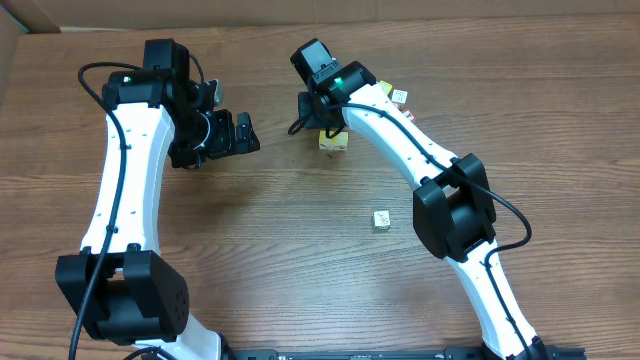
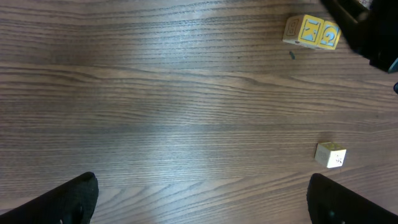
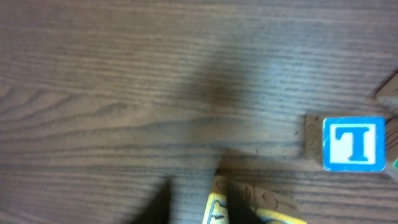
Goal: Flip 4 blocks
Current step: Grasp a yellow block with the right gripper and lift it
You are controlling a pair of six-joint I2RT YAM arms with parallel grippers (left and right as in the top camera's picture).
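A yellow-faced block [image 1: 334, 141] sits at the back middle of the table, right under my right gripper [image 1: 326, 120]. In the right wrist view this yellow block [image 3: 261, 202] is tilted, yellow side up. My right gripper [image 3: 199, 196] stands narrow, with the block's near edge between its dark fingers [image 3: 165, 202]. From the left wrist, yellow faces lettered K and G [image 2: 313, 32] show side by side. A small cream block [image 1: 381, 220] lies alone mid-table, also seen from the left wrist as a cream block [image 2: 331, 154]. My left gripper [image 1: 240, 133] hangs open over bare wood.
A blue-framed cube with a T [image 3: 353, 144] lies just right of the yellow block. Another small cube [image 1: 400, 97] peeks out behind the right arm. The left fingers [image 2: 74, 199] frame bare wood. The table's back edge runs close behind both grippers.
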